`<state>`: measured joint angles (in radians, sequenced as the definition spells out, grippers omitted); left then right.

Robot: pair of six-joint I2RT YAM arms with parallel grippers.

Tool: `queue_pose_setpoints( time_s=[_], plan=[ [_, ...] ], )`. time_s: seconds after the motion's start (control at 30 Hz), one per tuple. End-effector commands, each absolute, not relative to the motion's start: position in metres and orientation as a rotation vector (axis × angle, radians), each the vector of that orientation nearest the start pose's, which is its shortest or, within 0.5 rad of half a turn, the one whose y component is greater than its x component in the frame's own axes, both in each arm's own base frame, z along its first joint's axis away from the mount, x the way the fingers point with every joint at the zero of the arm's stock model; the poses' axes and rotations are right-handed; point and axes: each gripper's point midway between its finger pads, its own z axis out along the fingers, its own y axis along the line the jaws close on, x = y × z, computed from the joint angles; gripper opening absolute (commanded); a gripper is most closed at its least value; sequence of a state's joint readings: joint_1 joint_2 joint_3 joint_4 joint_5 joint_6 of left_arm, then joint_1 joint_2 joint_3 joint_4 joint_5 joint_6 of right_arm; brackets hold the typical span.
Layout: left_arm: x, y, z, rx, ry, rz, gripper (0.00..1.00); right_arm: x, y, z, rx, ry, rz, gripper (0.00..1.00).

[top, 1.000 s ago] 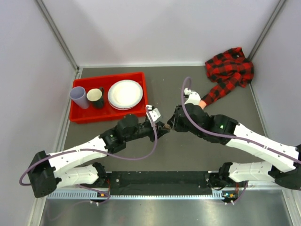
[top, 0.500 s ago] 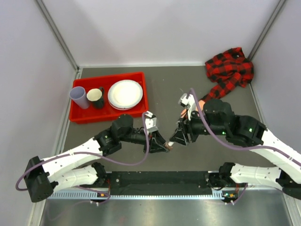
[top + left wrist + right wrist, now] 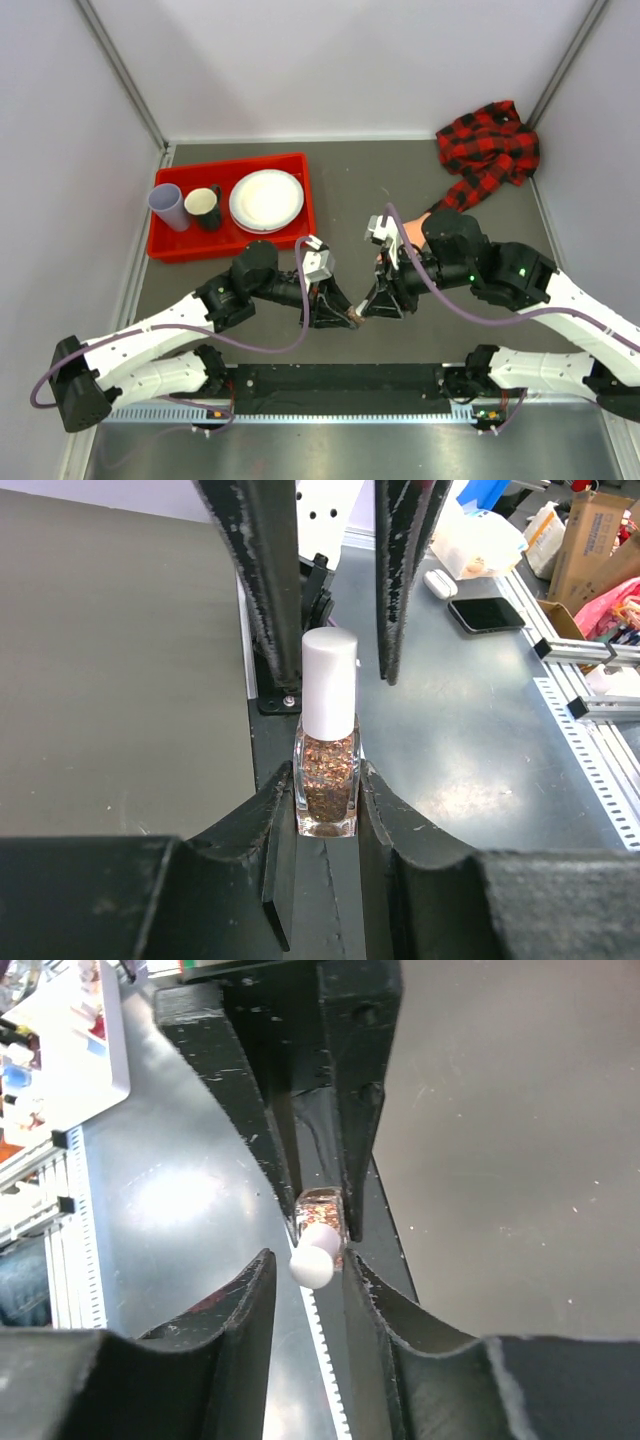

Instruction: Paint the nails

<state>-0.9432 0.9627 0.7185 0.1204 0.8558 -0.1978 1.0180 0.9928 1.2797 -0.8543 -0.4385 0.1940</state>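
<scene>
Table [image 3: 350, 180]: grey, walled on three sides.

Arms: left arm [image 3: 160, 335] and right arm [image 3: 520, 275] reach inward and meet near the middle, just short of the near edge. One second ago the meeting point lay farther out, level with the tray's near right corner. It has since come nearer, by half a second ago almost to where it is now. The right arm's forearm now stands higher and more bunched.

Tray [image 3: 200, 250]: red, far left, unmoved. It holds a lilac cup [image 3: 168, 206] at its left end, a dark mug [image 3: 203, 207] touching the cup, and a white plate [image 3: 266, 199] at its right end.

Sleeve [image 3: 488, 150]: red-and-black plaid, heaped in the far right corner, unmoved.

Hand [image 3: 421, 219]: peach, emerging from the sleeve. Its long axis runs from the far right down toward the near left, fingers leading. Most of it lies under the right arm, so the nails cannot be made out.

Bottle [image 3: 327, 760]: clear glass, glitter polish, white cap [image 3: 330, 680]. Held off the table between the two grippers, long axis along the line joining them, cap toward the right arm.

Left gripper [image 3: 326, 790]: pinching the glass body of the bottle on both sides.

Right gripper [image 3: 308, 1265]: fingers spread, one on each side of the cap. One finger is close against the cap, with a visible gap at the other
</scene>
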Motion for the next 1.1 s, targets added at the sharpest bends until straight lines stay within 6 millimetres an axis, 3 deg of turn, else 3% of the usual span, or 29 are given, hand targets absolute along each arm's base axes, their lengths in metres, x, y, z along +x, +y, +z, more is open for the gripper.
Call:
queue_pose_setpoints(
  time_s=[0.0,0.23,0.3,0.4,0.5,0.53,0.57,0.63,0.67,0.7,0.73,0.8,0.97,1.07],
  plan=[
    [0.066,-0.326,0.295,1.298,1.286,-1.525,0.0,0.068,0.275,0.324,-1.193,1.9,1.194,0.3],
    [0.085,-0.333,0.292,1.241,1.335,-1.444,0.0,0.075,0.28,0.315,-1.189,1.933,1.168,0.0],
    [0.091,-0.334,0.291,1.218,1.351,-1.407,0.0,0.08,0.281,0.31,-1.17,1.954,1.143,0.0],
    [0.124,-0.334,0.288,1.1,1.432,-1.246,0.0,0.093,0.284,0.3,-1.089,2.002,1.089,0.0],
    [0.175,-0.326,0.28,0.922,1.523,-0.988,0.0,0.118,0.288,0.284,-0.856,2.135,1.003,0.0],
    [0.186,-0.323,0.278,0.883,1.534,-0.93,0.0,0.137,0.283,0.279,-0.615,2.216,0.928,0.0],
    [0.202,-0.319,0.277,0.827,1.548,-0.852,0.0,0.144,0.277,0.27,-0.48,2.276,0.869,0.0],
    [0.212,-0.317,0.278,0.786,1.518,-0.809,0.0,0.157,0.27,0.266,-0.158,2.29,0.75,0.0],
    [0.216,-0.316,0.278,0.771,1.511,-0.791,0.0,0.157,0.274,0.27,-0.113,2.252,0.746,0.0],
    [0.217,-0.316,0.275,0.765,1.504,-0.789,0.0,0.166,0.271,0.278,0.016,2.213,0.729,0.0],
    [0.218,-0.317,0.28,0.753,1.48,-0.795,0.0,0.166,0.277,0.28,0.024,2.206,0.74,0.0],
    [0.216,-0.318,0.279,0.755,1.477,-0.808,0.0,0.164,0.283,0.288,0.017,2.201,0.732,0.0],
    [0.198,-0.323,0.269,0.847,1.485,-0.88,0.0,0.156,0.301,0.282,-0.1,2.223,0.741,0.0],
    [0.176,-0.325,0.27,0.915,1.462,-0.98,0.0,0.15,0.297,0.298,-0.221,2.166,0.779,0.14]
  ],
)
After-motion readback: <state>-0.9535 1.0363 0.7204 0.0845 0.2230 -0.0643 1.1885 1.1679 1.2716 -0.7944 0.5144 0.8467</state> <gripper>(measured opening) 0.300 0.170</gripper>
